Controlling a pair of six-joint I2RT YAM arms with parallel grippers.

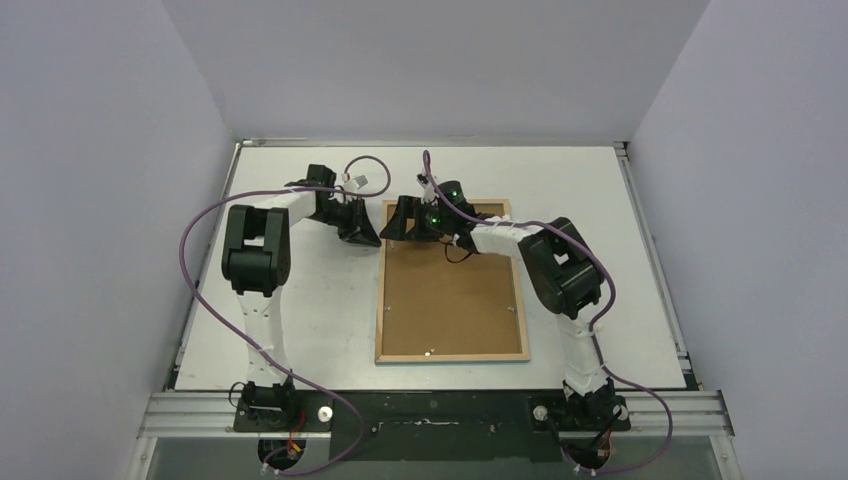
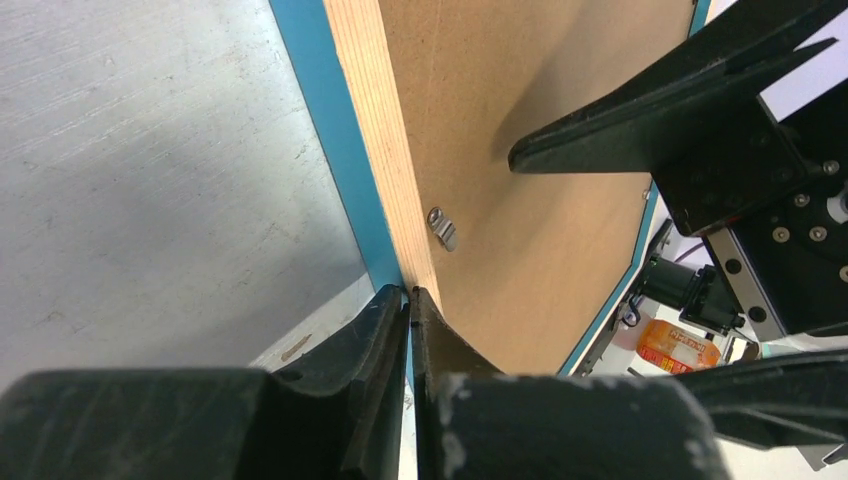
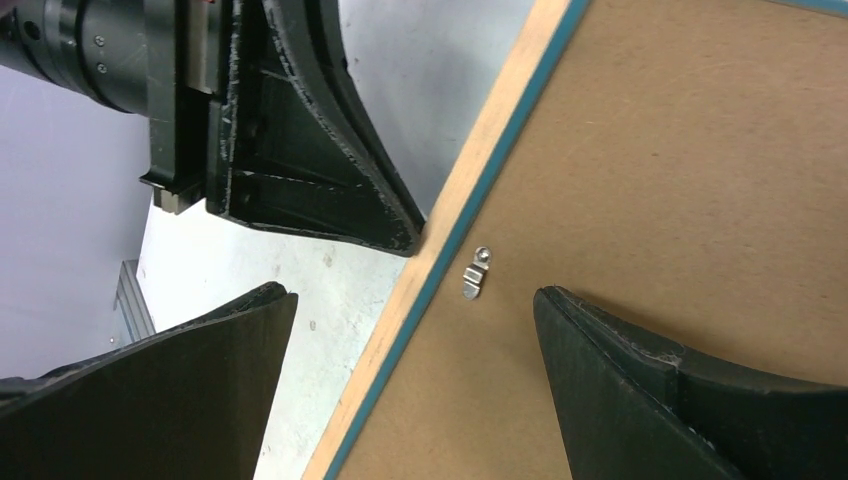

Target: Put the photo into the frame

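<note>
Left gripper (image 2: 408, 292): jaws pressed together at the left rim of the frame (image 1: 381, 300), perhaps nipping it.
Frame: face down on the bench (image 1: 300, 330), backing board (image 1: 450, 295) seated.
Photo: unseen, presumably beneath.
Right gripper (image 3: 412, 295): jaws spread astride a clip (image 3: 476, 275).
Remaining: likely securing clips.

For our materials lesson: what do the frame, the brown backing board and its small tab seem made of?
The frame: pale bare wood, grain lines showing, blue-coated edge. The backing board: likely hardboard, matte brown, finely speckled. The tab: shiny silvery metal, probably steel.
</note>
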